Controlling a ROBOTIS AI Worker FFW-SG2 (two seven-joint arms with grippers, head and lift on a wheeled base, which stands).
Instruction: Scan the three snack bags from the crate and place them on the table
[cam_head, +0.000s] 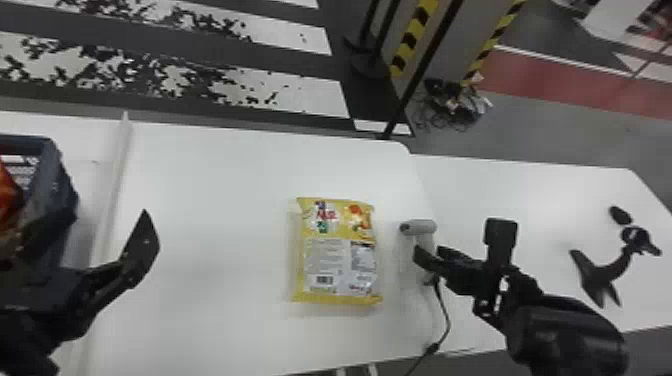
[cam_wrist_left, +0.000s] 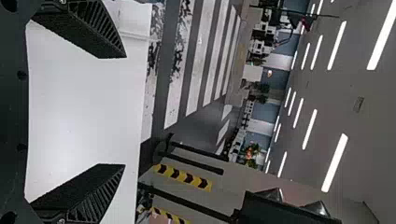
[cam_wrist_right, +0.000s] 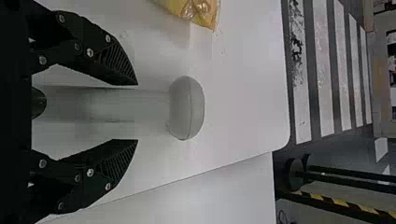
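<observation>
yellow snack bag (cam_head: 336, 250) flat on the table (cam_head: 210, 200), just below the head view's centre at six o'clock. printed back faces up, barcode (cam_head: 324, 280) near the bag's own seven o'clock, so i judge it's laid that way to leave the code exposed for the read.

grey scanner (cam_wrist_right: 187, 108) is just off the bag at three o'clock, handle running back toward me, cable (cam_head: 448, 320) trailing off at six. handy for my right arm. my right end effector (cam_wrist_right: 137, 112) is spread apart, one finger each side of the handle, gap on both sides, nothing gripped. lined up like that, i read it as going for the scanner.

left end effector (cam_wrist_left: 125, 111) is spread wide too, empty, over at the bag's nine o'clock beside the crate (cam_head: 55, 165), well placed for fetching.

crate is cut off at nine o'clock; orange packaging (cam_head: 7, 192) inside, probably another snack bag, hard to count from here. so: first bag's scan, early stage.

next i'd close squarely on the handle, lift, aim the head at the barcode. watch for cable drag, the handle twisting, or shiny wrinkled film spoiling the read.
</observation>
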